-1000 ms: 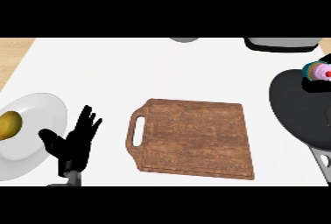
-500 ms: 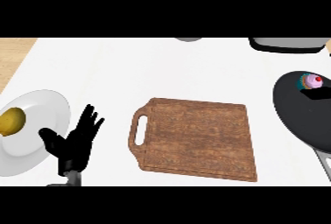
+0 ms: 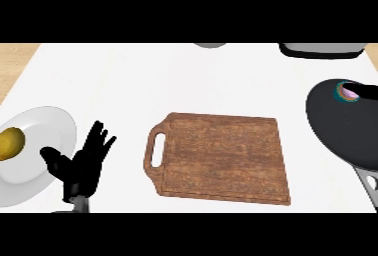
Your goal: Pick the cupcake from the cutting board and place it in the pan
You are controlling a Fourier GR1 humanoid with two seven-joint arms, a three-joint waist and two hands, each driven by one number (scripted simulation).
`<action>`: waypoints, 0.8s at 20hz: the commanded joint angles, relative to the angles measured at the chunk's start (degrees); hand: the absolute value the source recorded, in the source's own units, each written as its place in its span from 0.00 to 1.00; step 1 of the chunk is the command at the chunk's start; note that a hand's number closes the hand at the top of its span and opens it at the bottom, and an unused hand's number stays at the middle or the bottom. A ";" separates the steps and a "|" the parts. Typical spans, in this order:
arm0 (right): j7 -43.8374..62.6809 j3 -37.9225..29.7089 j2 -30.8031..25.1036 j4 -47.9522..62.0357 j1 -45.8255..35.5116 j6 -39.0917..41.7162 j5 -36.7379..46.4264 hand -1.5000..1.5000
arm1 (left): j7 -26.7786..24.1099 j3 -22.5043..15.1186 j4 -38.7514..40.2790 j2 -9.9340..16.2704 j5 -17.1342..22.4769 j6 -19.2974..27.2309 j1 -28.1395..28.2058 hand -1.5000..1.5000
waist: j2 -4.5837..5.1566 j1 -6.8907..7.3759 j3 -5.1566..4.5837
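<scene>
The cupcake (image 3: 353, 92) sits in the pan (image 3: 336, 125) (at its far rim); the left hand (image 3: 80, 160) rests open, empty, beside the bare cutting board (image 3: 221, 157).

A pink-topped cupcake (image 3: 353, 92) sits inside the black pan (image 3: 336, 127) at the frame's right edge; the brown wooden cutting board (image 3: 219, 157) lies centre, bare.

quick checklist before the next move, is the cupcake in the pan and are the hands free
1. Pink-topped cupcake in the round black pan, near its far rim: ok.
2. Brown wooden cutting board bare of the cupcake: ok.
3. Left hand open, fingers up, resting beside the white plate: ok.
4. Right hand partly in view, over the cupcake: cannot tell.
5. Yellow food on the plate, untouched: ok.
</scene>
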 commanded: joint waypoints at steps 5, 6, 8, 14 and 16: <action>-7.94 -9.46 -7.49 4.62 3.72 20.47 -12.61 0.00 | 0.33 0.51 2.37 -0.40 -0.41 0.69 -0.61 0.50 | -0.26 -1.43 -0.37; -10.52 -9.67 -7.90 5.05 6.78 23.83 -13.23 0.00 | -0.79 0.18 -0.30 0.06 0.31 -0.83 4.15 0.50 | -0.47 -1.24 -0.36; -11.68 -10.19 -7.61 4.21 8.55 29.05 -15.39 0.00 | 0.45 1.36 1.21 0.28 0.49 -0.07 1.17 0.50 | -0.81 -2.27 -0.48; -16.77 -7.65 -8.76 2.32 15.27 38.97 -17.23 0.00 | 0.09 -0.68 -0.57 -1.76 -1.66 1.76 2.87 0.50 | -0.89 -2.01 -0.52; -14.80 -7.25 -8.51 -1.90 18.60 42.44 -18.69 0.00 | -2.57 0.07 3.06 -1.95 -2.05 1.41 2.93 0.50 | -1.24 -3.09 -0.67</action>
